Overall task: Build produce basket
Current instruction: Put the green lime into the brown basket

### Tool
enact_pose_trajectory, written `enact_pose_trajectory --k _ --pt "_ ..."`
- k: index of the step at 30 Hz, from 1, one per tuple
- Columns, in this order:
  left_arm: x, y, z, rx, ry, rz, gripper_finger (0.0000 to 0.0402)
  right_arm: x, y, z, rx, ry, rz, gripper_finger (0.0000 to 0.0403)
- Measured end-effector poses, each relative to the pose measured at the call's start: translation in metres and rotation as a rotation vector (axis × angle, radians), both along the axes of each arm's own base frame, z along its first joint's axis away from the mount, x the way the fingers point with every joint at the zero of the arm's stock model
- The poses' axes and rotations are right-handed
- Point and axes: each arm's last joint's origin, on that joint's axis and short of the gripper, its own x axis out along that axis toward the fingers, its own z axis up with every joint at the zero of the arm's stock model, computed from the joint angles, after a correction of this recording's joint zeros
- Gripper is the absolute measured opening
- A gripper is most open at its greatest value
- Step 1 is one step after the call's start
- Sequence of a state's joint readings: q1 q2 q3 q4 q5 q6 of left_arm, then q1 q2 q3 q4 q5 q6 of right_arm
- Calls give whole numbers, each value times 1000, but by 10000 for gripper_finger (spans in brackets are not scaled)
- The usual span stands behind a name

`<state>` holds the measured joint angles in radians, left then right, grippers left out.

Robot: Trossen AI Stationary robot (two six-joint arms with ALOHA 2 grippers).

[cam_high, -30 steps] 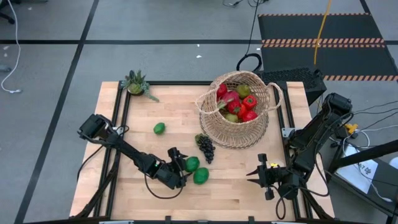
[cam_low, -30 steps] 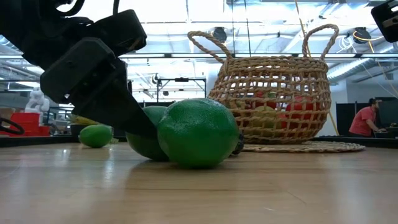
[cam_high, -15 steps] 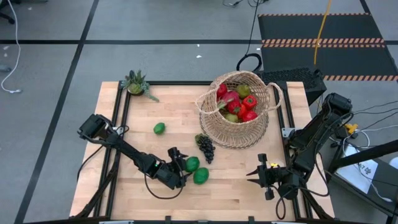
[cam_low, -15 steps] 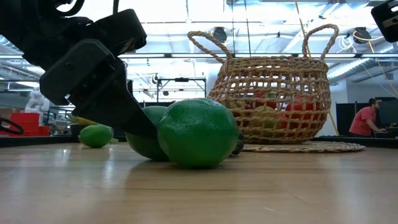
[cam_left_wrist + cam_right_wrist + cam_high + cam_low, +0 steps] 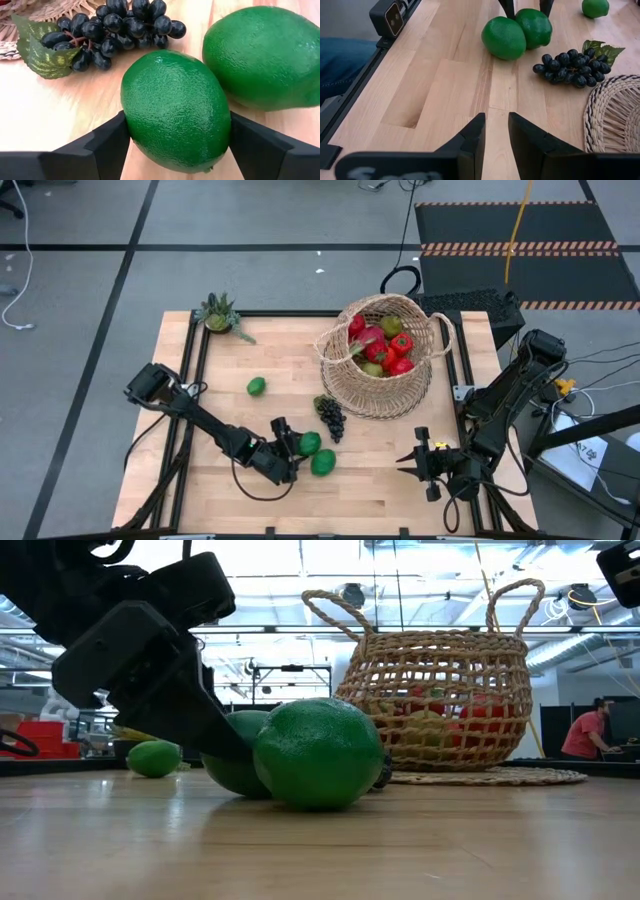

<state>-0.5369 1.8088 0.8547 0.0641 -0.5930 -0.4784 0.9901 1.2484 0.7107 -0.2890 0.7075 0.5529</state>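
Near the bench's front edge, the left gripper (image 5: 292, 450) has its fingers closed around a green lime (image 5: 176, 111), which touches a second lime (image 5: 323, 463) on the wood. Dark grapes (image 5: 330, 416) lie just beside the basket (image 5: 425, 375), which holds red and green produce (image 5: 381, 346) toward the far right corner. The right gripper (image 5: 412, 462) rests near the front right corner, fingers slightly apart and empty.

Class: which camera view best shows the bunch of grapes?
The left wrist view: the grapes show close up behind the limes, leaf included. The right wrist view shows them smaller beside the basket; the high view shows them tiny; the low view barely shows them.
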Motion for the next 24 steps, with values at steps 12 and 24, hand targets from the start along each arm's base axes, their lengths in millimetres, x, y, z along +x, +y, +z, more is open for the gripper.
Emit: enact_pose_trajectory --k 12,24 --pt "1 7 49 85 -133 -96 310 11 4 9 1 -95 54 77" --pt "2 8 101 60 -378 -238 315 32 5 30 -255 -312 237 78"
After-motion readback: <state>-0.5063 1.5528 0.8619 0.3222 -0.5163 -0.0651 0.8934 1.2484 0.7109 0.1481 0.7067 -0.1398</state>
